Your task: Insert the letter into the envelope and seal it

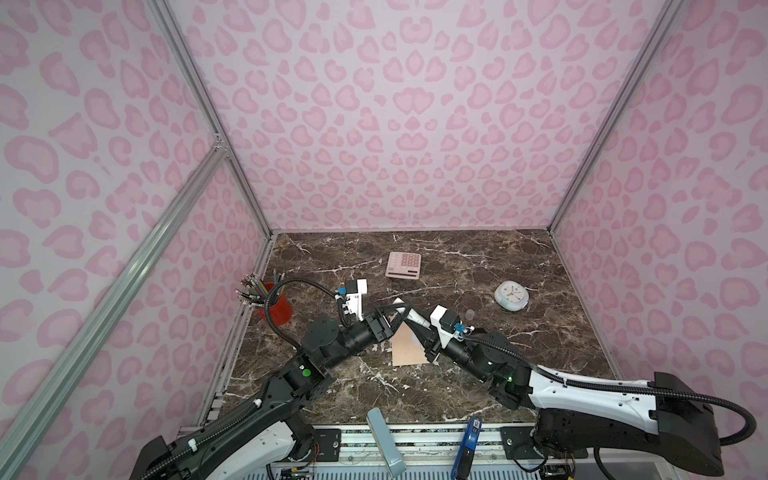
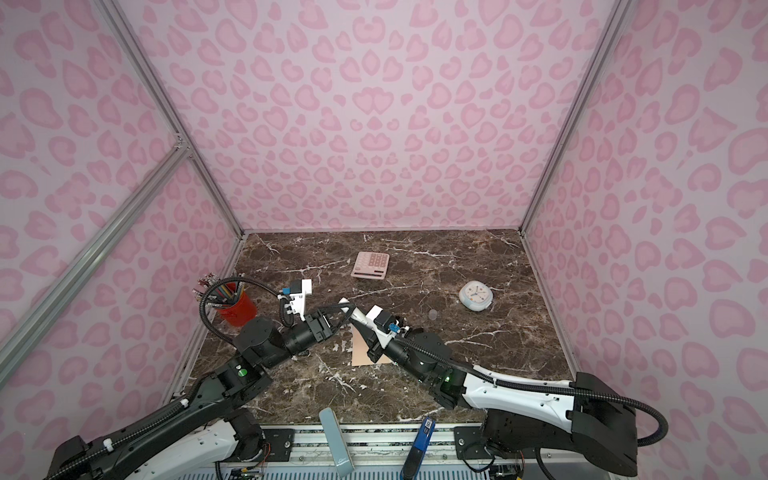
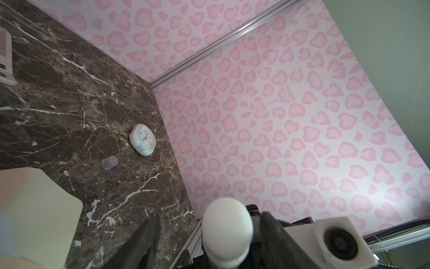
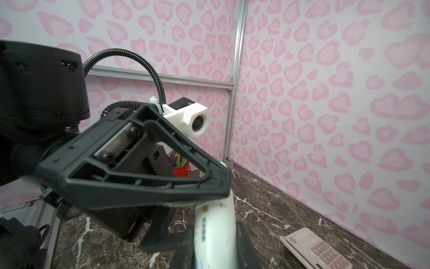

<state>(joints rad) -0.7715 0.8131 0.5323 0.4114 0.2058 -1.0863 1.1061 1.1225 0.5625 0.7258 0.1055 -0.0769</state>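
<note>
The peach-tan envelope (image 1: 409, 347) (image 2: 365, 351) lies on the marble table under both grippers. Its pale cream flap (image 3: 41, 209) shows open in the left wrist view. A bit of the whitish letter shows in the envelope's opening. A white glue stick (image 1: 409, 312) (image 4: 215, 228) hangs tilted above the envelope, with my right gripper (image 1: 415, 321) (image 4: 215, 244) shut on its body. My left gripper (image 1: 395, 312) (image 3: 209, 216) is open, its jaws standing on either side of the stick's rounded end (image 3: 226, 228) with gaps showing. One left finger (image 4: 139, 177) sits close against the stick's far end.
A translucent cap (image 1: 470, 313) (image 3: 109, 162) lies right of the grippers. Behind it stands a small white-blue clock (image 1: 511, 295). A pink calculator (image 1: 403, 265) is at the back middle. A red cup of pencils (image 1: 276, 307) stands by the left wall.
</note>
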